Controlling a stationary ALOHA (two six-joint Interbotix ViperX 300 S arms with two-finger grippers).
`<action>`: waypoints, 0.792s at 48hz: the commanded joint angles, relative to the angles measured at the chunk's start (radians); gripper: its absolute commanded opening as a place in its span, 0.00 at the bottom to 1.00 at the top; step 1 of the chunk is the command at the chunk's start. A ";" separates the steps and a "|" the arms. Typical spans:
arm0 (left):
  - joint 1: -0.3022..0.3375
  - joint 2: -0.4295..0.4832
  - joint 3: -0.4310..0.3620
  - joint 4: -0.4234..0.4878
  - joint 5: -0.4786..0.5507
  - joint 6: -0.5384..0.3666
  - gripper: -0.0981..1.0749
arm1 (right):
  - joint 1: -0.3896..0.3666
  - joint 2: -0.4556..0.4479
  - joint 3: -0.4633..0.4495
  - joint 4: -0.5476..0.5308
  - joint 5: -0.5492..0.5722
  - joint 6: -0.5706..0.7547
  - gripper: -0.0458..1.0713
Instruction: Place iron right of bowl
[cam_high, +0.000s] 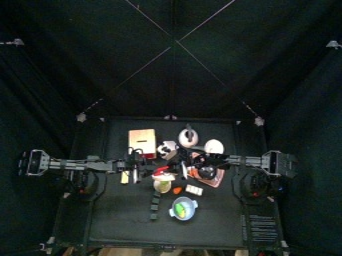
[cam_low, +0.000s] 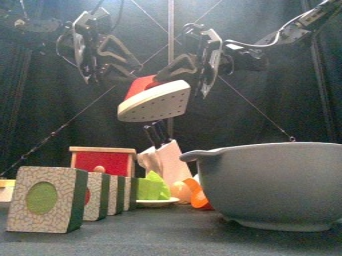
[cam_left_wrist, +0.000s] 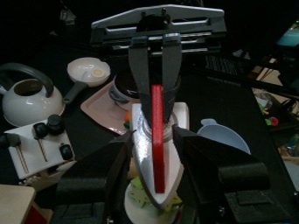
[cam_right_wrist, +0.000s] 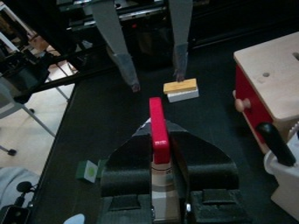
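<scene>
The iron (cam_low: 154, 100) is held aloft above the worktop's middle, clamped by its red handle in the right gripper (cam_right_wrist: 156, 131). The left gripper (cam_left_wrist: 156, 79) stands spread open just beside it. The bowl (cam_low: 274, 185) sits toward the front edge, so the iron, long axis tilted, must be carried down past the bowl's right side.

The right gripper (cam_right_wrist: 156, 179) clamps the iron (cam_right_wrist: 159, 149) by its red handle, edge-on between the jaws. Beyond it hang the other arm's open fingers (cam_right_wrist: 117, 48) above a small yellow block (cam_right_wrist: 180, 88). A red-and-cream box (cam_right_wrist: 271, 83) stands alongside.
</scene>
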 joint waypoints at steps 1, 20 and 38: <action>0.002 -0.002 -0.006 -0.011 -0.015 0.000 0.76 | 0.018 -0.067 0.018 0.003 -0.005 0.000 0.36; -0.006 -0.002 0.005 -0.031 -0.017 0.003 0.76 | 0.324 -0.468 0.405 0.012 -0.025 0.011 0.36; 0.003 0.017 0.008 -0.087 -0.015 0.005 0.76 | 0.552 -0.442 0.572 0.195 0.117 0.012 0.36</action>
